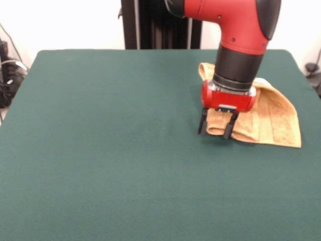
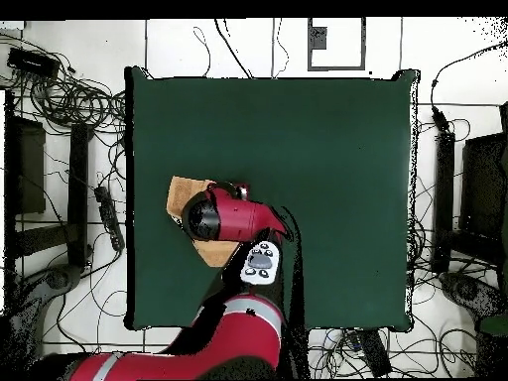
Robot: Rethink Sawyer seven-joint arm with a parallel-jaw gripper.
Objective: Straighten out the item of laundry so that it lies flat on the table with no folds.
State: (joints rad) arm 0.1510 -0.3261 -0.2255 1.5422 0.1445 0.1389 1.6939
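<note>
End effector: black-fingered end effector (image 1: 217, 125) spread, straddling the towel's folded edge.
Towel: orange-tan terry-cloth towel (image 1: 271, 118), folded over.
Surface: dark green surface (image 1: 110, 140).

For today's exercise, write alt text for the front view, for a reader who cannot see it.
A red and black robot arm's pincer stands open, its two black fingers straddling the near left edge of a folded orange-tan terry-cloth towel. The towel lies at the right of a large dark green table.
</note>
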